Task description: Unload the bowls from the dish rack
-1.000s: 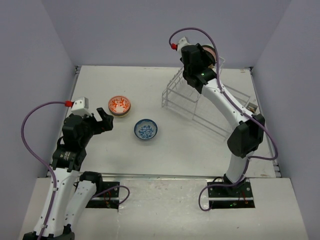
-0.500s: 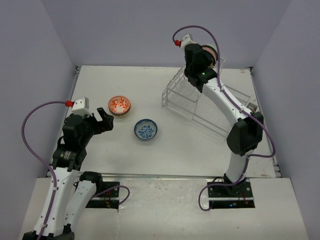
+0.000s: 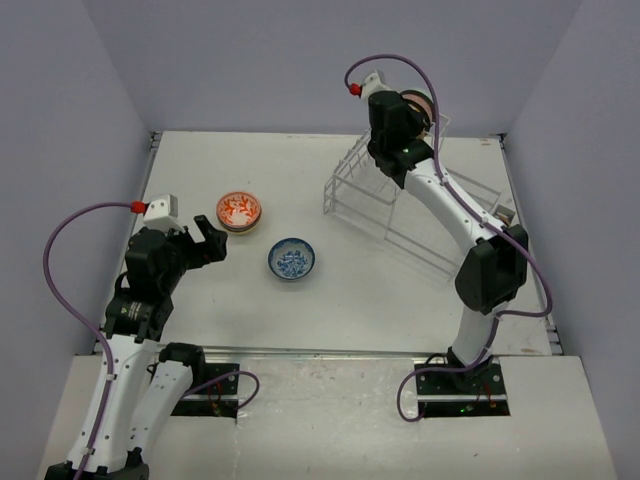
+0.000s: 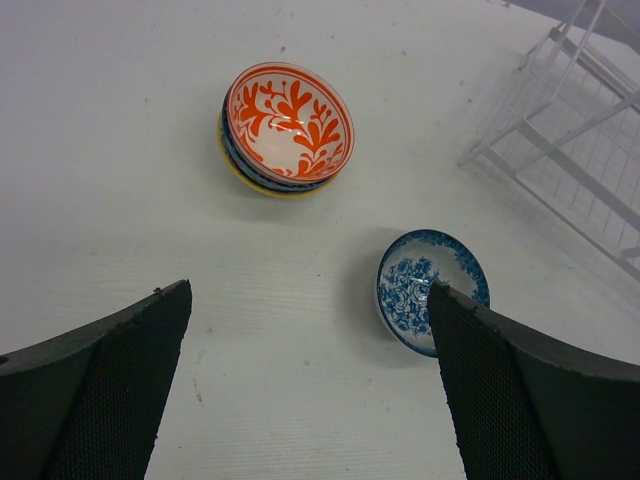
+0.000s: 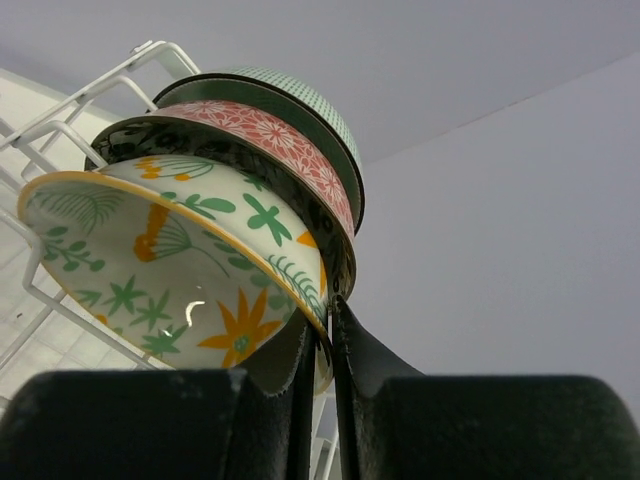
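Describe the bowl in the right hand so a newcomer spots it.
Find the white wire dish rack at the far right of the table. At its raised end, the right hand pinches the rim of the cream bowl, front of a row. It has green leaves and orange-yellow flowers, unlike the pink-patterned bowl and green-netted bowl behind.

Table [image 3: 350, 290] room beside the dish rack [image 3: 420, 225]
A gap is left between orange bowl [image 3: 239, 210] and blue bowl [image 3: 291, 259]; racked bowls [image 5: 250, 150] are apparently packed touching.
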You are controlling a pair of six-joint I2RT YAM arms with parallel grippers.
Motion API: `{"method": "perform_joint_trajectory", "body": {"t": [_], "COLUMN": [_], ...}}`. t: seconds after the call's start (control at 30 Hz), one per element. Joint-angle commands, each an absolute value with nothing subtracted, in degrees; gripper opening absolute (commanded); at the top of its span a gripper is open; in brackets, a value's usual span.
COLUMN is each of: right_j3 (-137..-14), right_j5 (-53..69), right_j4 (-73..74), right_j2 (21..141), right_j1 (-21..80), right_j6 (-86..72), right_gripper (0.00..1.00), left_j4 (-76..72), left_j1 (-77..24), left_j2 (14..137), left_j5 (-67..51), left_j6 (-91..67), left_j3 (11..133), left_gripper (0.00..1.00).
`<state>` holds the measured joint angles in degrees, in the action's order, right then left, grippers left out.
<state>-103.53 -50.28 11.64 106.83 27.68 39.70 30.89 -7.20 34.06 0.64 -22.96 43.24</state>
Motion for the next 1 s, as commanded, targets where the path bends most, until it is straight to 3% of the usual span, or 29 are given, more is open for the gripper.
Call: {"method": "perform_joint_trajectory", "body": {"t": [0.0, 0.57, 0.97], "right_j3": [-103.1, -103.0, -108.4], "right_j5": [-50.2, -49.6, -35.6], "right_j4": [8.0, 8.9, 26.8], "right_j2": [102.7, 97.1, 92.4], "right_j1": [28.5, 31.2, 31.4], "right_j6": [39.4, 38.2, 15.3], "right_gripper": [0.00, 0.00, 0.00], "left_j4": [28.6, 28.5, 28.4], "left_j1": [-7.6, -7.6, -7.6], "left_j2": [34.1, 34.6, 34.6], "left_j5": [0.3, 0.3, 0.3], "left_j6": [-22.2, -22.2, -22.3], "left_j3": [43.2, 43.2, 43.1], "left_gripper": [1.00, 1.00, 1.00]}}
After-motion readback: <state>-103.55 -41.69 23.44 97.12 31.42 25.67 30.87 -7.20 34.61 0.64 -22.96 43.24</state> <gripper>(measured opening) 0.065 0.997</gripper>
